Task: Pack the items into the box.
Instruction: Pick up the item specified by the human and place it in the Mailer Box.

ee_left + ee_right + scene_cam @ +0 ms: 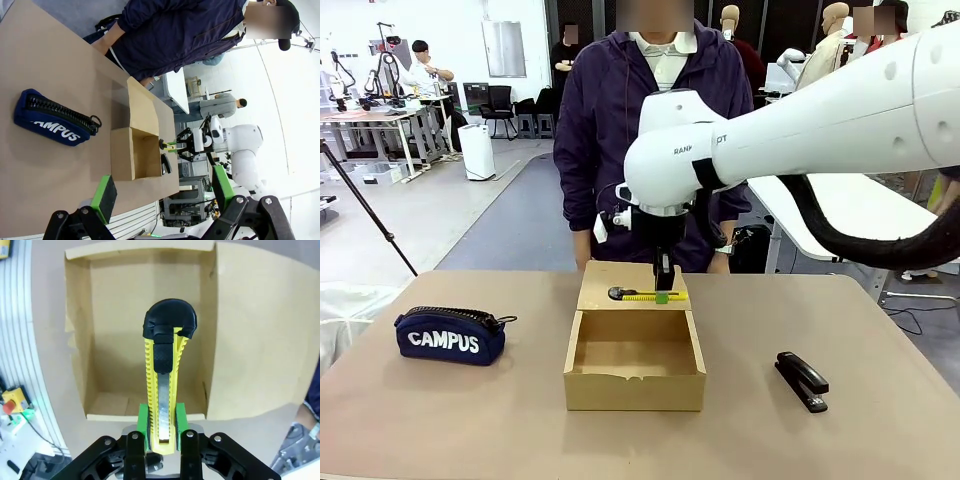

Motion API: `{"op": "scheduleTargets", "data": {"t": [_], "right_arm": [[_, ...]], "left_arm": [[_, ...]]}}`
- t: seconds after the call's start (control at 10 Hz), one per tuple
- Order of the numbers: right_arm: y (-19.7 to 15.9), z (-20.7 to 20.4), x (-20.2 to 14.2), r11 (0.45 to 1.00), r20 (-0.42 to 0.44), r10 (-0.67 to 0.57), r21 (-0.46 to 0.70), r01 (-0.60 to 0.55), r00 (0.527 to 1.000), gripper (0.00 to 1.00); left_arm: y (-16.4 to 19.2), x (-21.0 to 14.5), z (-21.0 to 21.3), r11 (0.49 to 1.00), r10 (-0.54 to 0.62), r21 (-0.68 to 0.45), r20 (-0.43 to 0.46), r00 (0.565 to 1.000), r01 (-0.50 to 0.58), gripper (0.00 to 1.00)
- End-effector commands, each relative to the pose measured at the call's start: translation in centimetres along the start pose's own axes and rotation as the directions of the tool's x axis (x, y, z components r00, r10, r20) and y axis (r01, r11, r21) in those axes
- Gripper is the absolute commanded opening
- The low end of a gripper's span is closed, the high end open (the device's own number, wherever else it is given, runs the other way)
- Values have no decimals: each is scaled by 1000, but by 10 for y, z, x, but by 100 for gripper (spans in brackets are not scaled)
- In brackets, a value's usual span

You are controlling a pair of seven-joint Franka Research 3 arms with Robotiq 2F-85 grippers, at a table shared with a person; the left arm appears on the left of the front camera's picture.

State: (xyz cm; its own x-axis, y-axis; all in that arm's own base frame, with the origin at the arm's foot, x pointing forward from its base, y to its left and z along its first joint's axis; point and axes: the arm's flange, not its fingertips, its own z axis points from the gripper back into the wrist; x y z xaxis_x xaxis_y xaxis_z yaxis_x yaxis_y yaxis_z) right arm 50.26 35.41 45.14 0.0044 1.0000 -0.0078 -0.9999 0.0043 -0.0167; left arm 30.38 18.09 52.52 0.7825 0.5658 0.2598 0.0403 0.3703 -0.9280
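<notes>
Front view: nothing is packed yet. The box [634, 392] sits open and empty mid-table, with its flap [605, 278] laid back toward the person. My right gripper [662, 292] is clamped on the knife [635, 295] and holds it level above the box's open inside, short of where the flap hinges. The stapler [802, 381] lies on the table [440, 430] to the right of the box, apart from it and untouched. I judge this as the first of two items, about to go in. The pouch [450, 335] is off to the left, well clear.

Left wrist view: my left gripper [162, 192] hangs over my side of the table, jaws spread wide and holding nothing. From here I see the box [122, 160] end-on, the pouch [52, 120] beside it, and bare table between them.

Right wrist view: the green pads [143, 420] pinch the knife [162, 385] at its tail end, black head pointing away. The box floor past it is bare. The side walls [77, 330] leave room along the knife's length, I reckon. The near rim and the flap are the edges to clear going down. I can't tell the height above them.
</notes>
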Motion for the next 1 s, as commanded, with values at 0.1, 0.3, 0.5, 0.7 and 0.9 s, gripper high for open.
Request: {"op": "scheduleTargets", "data": {"t": [0.1,0.3,0.5,0.7,0.9], "right_arm": [[25,-40,31,999,-136,49,26,-46,989,0],[30,-56,33,995,-135,72,74,-62,988,0],[31,-64,34,995,-132,44,91,-32,990,8],[31,-63,35,994,-143,58,98,-44,988,100],[31,-60,36,994,-130,66,90,-54,989,100]], "left_arm": [[-2,1,0,1000,-1,-20,8,1000,1,100],[-2,1,0,1000,-1,-20,8,1000,1,100],[-2,1,0,1000,-1,-20,8,1000,1,100],[-2,1,0,1000,-1,-20,8,1000,1,100],[-2,1,0,1000,-1,-20,8,1000,1,100]]}}
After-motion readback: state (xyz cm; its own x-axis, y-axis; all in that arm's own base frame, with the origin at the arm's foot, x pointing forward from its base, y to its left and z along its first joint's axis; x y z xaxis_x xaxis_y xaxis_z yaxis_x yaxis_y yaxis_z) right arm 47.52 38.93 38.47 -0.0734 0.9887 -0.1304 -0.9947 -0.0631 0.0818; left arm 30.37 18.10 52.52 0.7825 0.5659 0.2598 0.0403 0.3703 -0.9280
